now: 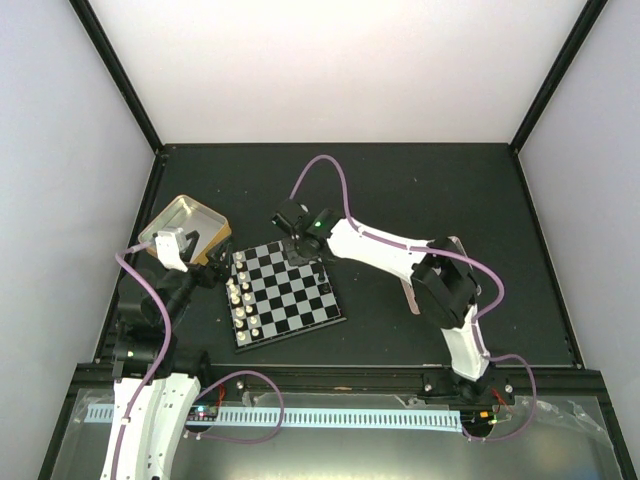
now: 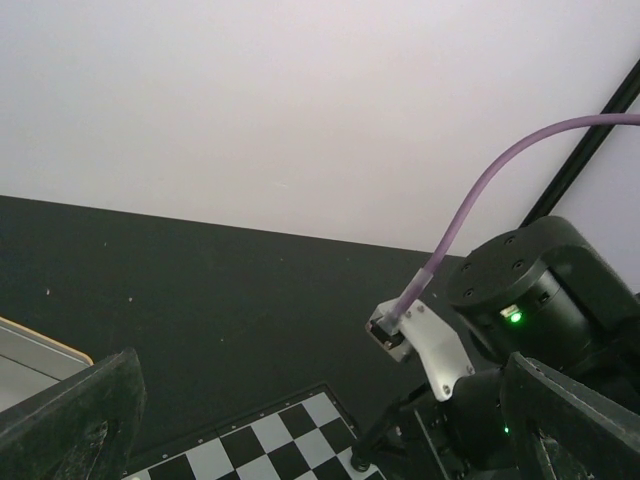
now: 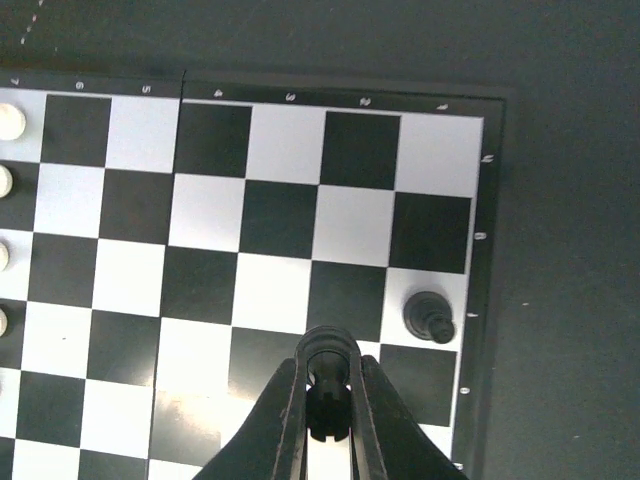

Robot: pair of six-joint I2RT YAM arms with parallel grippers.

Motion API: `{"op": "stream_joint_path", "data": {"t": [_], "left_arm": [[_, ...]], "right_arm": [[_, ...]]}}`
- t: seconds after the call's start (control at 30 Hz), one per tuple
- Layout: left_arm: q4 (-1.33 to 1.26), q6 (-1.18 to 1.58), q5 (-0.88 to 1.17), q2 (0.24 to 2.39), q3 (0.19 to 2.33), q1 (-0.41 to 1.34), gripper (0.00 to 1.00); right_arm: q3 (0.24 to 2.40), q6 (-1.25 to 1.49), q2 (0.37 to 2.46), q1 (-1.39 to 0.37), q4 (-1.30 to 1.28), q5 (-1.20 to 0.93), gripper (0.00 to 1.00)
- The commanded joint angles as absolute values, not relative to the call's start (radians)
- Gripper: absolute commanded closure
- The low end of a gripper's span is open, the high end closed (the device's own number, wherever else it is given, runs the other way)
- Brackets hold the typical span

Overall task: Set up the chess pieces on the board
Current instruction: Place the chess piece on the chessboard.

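Note:
The board (image 1: 290, 295) lies at the table's middle left, and it fills the right wrist view (image 3: 280, 210). Several cream-white pieces (image 1: 240, 298) stand along its left side; some show at the left edge of the right wrist view (image 3: 9, 121). One black piece (image 3: 429, 317) stands on a white square at the board's edge. My right gripper (image 1: 298, 250) (image 3: 328, 375) is shut on a black chess piece (image 3: 328, 405) over the board's far side. My left gripper (image 1: 207, 268) (image 2: 320, 410) is open and empty, between the gold tin and the board's far left corner.
A gold square tin (image 1: 185, 222) sits left of the board, its rim showing in the left wrist view (image 2: 30, 345). A pink-rimmed object (image 1: 408, 292) lies partly hidden under the right arm. The right arm's wrist (image 2: 530, 310) is close in front of the left gripper.

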State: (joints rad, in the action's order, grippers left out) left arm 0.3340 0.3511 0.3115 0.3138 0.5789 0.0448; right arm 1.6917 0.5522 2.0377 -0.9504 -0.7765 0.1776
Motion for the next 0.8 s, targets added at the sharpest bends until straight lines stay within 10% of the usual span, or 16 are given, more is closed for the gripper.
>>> {"op": "stream_joint_path", "data": {"t": [0.0,0.77], "left_arm": [[0.318,0.343,0.315,0.304,0.594,0.038,0.01],[0.316,0.343,0.313,0.299,0.592,0.038,0.01]], "right_arm": [[1.721,0.559,2.085,-0.968,-0.815,0.138,0.9],[1.852,0.561,2.22,-0.972,-0.925,0.136,0.76]]}}
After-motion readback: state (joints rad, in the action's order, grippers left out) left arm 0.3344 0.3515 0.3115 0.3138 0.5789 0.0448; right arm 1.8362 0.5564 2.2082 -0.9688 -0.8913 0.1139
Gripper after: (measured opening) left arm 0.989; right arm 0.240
